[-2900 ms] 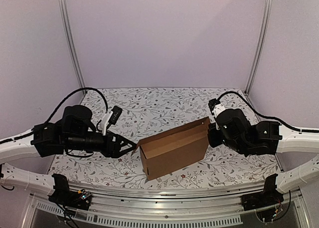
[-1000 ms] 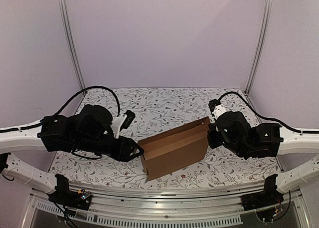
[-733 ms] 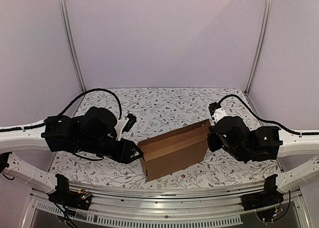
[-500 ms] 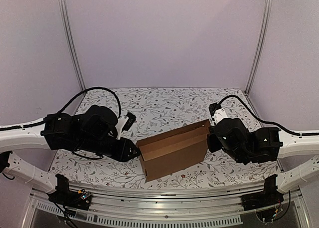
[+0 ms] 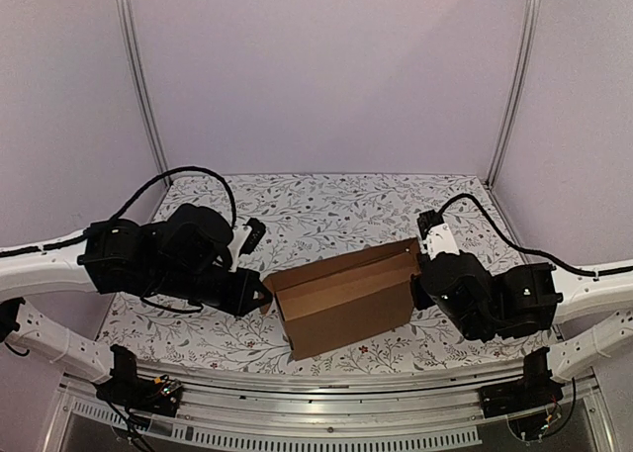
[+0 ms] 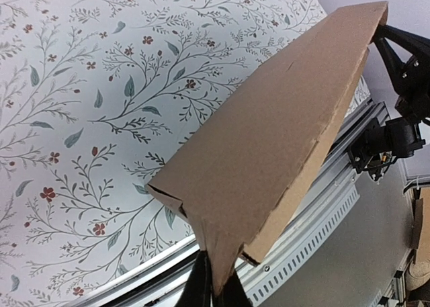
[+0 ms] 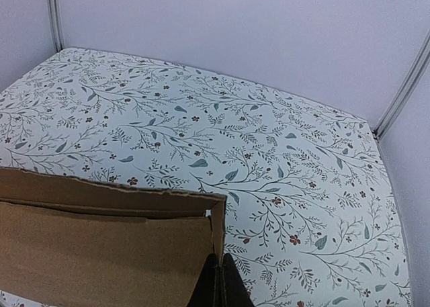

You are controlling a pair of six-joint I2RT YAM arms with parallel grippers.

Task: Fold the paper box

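The paper box (image 5: 341,299) is a brown cardboard carton standing on its long side across the table's front middle, its open top facing up. My left gripper (image 5: 263,299) is at its left end. In the left wrist view that gripper (image 6: 215,288) is shut on a pointed flap at the corner of the box (image 6: 269,139). My right gripper (image 5: 416,275) is at the right end. In the right wrist view it (image 7: 218,272) is pinched shut on the upright end wall of the box (image 7: 101,246), whose inside shows.
The floral-patterned table (image 5: 326,210) is walled by pale panels at the back and both sides, with metal posts in the far corners. A slotted aluminium rail (image 5: 326,393) runs along the near edge, close under the box. Black cables trail behind both arms.
My left gripper has closed onto the box's left corner flap. The box has hardly moved, and the right arm has come nearer the front edge, still gripping.
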